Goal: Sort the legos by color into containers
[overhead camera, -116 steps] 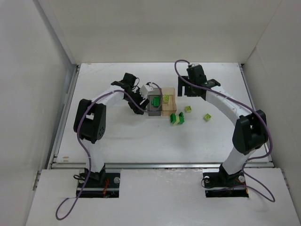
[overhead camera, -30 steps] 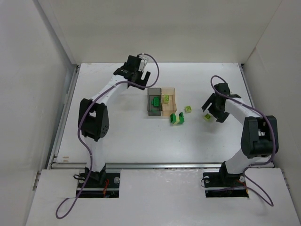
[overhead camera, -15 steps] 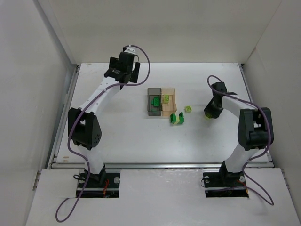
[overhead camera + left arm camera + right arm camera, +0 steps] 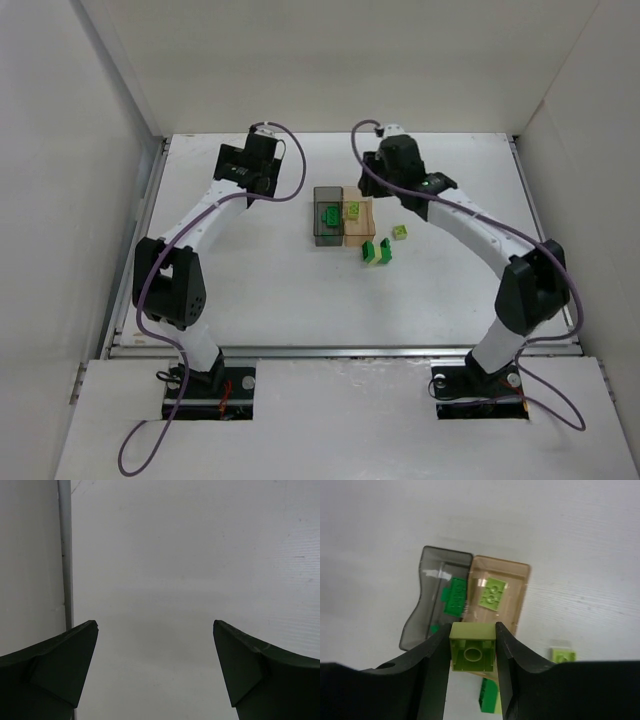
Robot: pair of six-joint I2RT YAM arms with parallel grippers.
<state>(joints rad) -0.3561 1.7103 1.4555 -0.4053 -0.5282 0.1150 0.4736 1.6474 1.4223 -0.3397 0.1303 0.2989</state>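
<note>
A pale yellow-green lego hangs hollow side up between the fingers of my right gripper, which is shut on it. Below it stand the joined containers, the grey bin and the amber bin. A dark green lego lies in the grey bin, a pale one in the amber bin. On the table lie two more pale legos and two dark green legos. My right gripper hovers just behind the bins. My left gripper is open over bare table at the back left.
A metal rail runs along the table's left edge close to the left gripper. White walls enclose the table on three sides. The loose legos lie just in front and to the right of the bins.
The right gripper closed on the pale lego at the right of the table, lifted it and swung left to above the bins. The left arm drew back to the left.
</note>
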